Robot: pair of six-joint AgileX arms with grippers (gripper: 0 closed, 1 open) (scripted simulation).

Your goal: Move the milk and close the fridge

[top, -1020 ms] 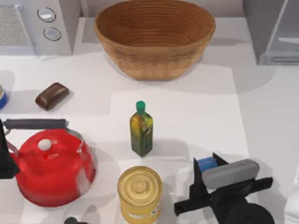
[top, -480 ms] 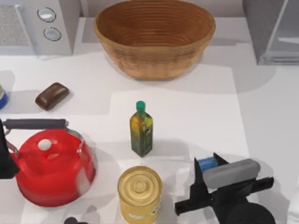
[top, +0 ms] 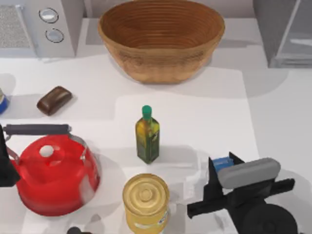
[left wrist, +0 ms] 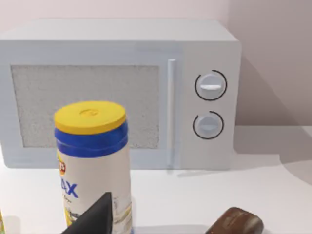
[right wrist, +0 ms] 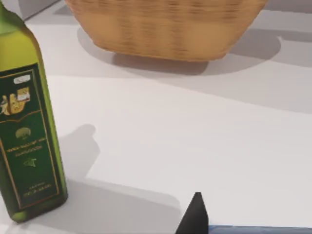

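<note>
White tabletop (top: 204, 107) carries all items, with a pale wall behind in the left wrist view. At the near right, our right gripper (top: 222, 178) stands over the milk (top: 222, 162), of which we see the blue top between the dark fingers. We judge the fingers clenched on the carton, though the contact faces are hidden by the grey wrist body. The fridge (top: 282, 34) sits at the far right corner, well apart from the carton, its pale door panel angled outward, so we judge it open.

For the step in hand, we recommend keeping the carton upright and carrying it toward the far right. That route leads away from the olive oil bottle (top: 147, 136), to the left of the carton, and passes to the right of the wicker basket (top: 161, 39).

Our left arm is parked at the near left edge beside the red kettle (top: 53, 175); we cannot tell its finger state.

Containers: the basket interior appears empty. The yellow can (top: 145, 200) is sealed, as is the yellow-lidded canister (left wrist: 92, 161) before the microwave (left wrist: 117, 92). Fridge contents are not discernible.
</note>
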